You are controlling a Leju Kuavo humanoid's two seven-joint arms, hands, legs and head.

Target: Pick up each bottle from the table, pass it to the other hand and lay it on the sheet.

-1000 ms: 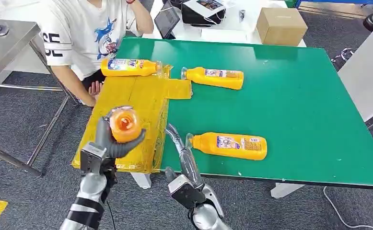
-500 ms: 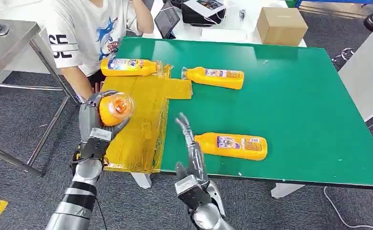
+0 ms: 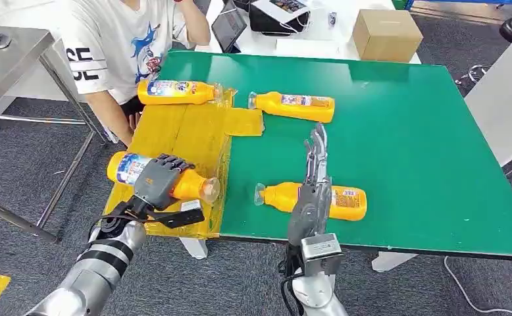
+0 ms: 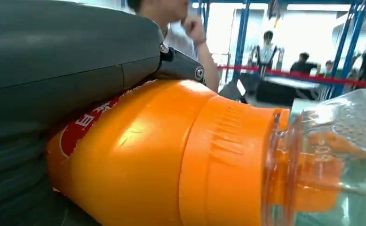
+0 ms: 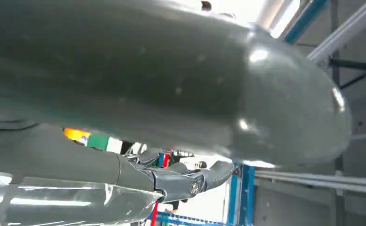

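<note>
left hand (image 3: pixel 156 184) is gripping a bottle (image 3: pixel 149 176) lying sideways over the yellow sheet (image 3: pixel 194 141), cap toward the table middle, while right hand (image 3: pixel 314 178) hovers flat, fingers straight, holding nothing

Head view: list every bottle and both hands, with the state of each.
Held bottle: on its side, gripped over the yellow sheet.
Far-left bottle: lying on sheet.
Far-middle bottle: lying on green table.
Near bottle: lying on table.
Left hand: gripping bottle.
Right hand: open, above near bottle.
</note>
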